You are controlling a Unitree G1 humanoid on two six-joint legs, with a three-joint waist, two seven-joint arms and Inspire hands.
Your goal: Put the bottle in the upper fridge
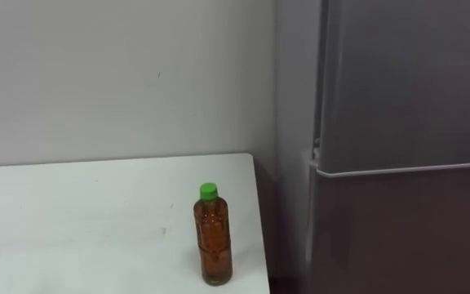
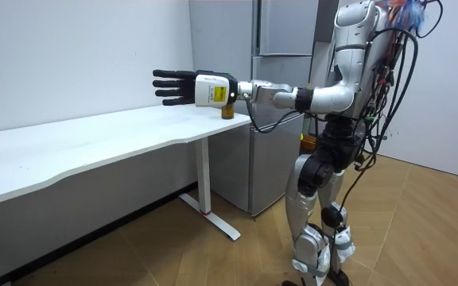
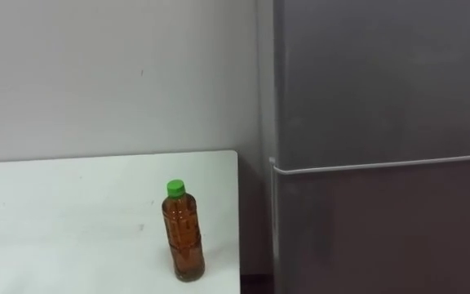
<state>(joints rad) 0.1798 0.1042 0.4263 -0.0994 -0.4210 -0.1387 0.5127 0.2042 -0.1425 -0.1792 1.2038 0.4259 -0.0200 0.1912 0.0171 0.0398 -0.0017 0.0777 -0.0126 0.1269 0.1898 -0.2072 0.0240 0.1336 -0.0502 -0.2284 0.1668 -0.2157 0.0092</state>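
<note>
Bottle: clear plastic bottle of amber liquid with green cap (image 1: 213, 245), upright on the white bench (image 1: 72, 220) near its right edge, just left of the grey 2-door fridge (image 1: 406, 204), both doors closed. Left hand (image 2: 205, 89): held out above the bench, fingers (image 2: 167, 83) straight and spread, holding nothing. Handling: grasp the bottle mid-body, keep it upright; the upper door (image 1: 414, 82) likely needs opening first.
</note>
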